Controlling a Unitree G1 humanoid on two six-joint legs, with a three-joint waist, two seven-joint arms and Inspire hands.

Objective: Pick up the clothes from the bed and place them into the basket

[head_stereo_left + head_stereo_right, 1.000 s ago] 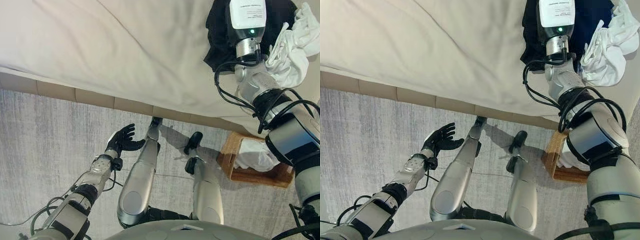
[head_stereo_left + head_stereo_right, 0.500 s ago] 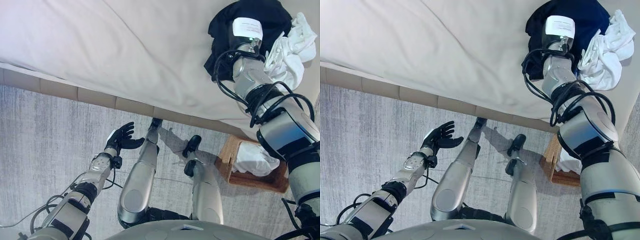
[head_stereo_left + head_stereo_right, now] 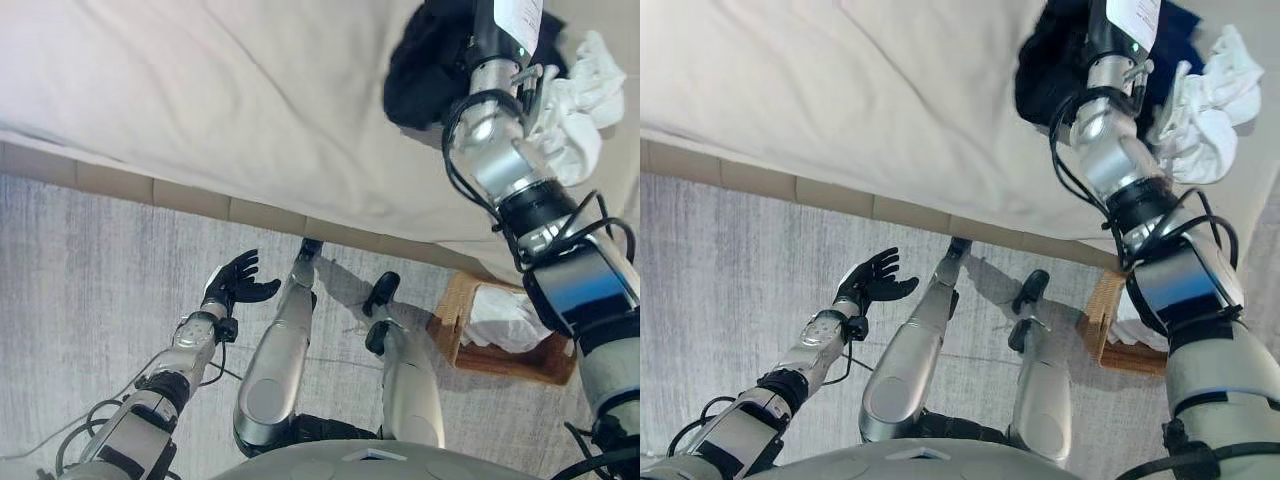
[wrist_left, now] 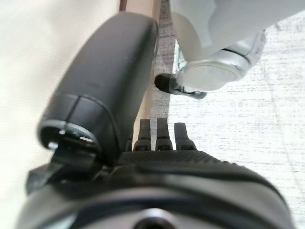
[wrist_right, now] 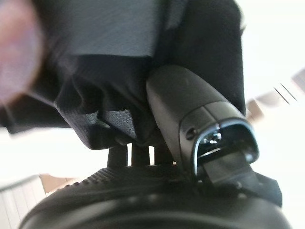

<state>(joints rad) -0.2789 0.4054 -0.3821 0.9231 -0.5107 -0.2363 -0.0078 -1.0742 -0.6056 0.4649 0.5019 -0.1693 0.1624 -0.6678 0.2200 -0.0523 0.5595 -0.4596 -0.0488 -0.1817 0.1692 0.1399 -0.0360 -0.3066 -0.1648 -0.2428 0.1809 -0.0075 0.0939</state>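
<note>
No text, number or sign can be read. The white label (image 3: 519,14) on the right arm's wrist, above the black garment (image 3: 425,70), bears print too small to make out.

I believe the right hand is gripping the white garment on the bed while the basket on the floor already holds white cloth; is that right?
Not quite: the right hand is closed on the black garment, as the right wrist view shows. The white garment lies beside it on the bed. The basket on the floor does hold white cloth.

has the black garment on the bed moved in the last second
Yes. The black garment, gripped by the right hand, has shifted left, away from the white clothes still lying on the bed.
</note>
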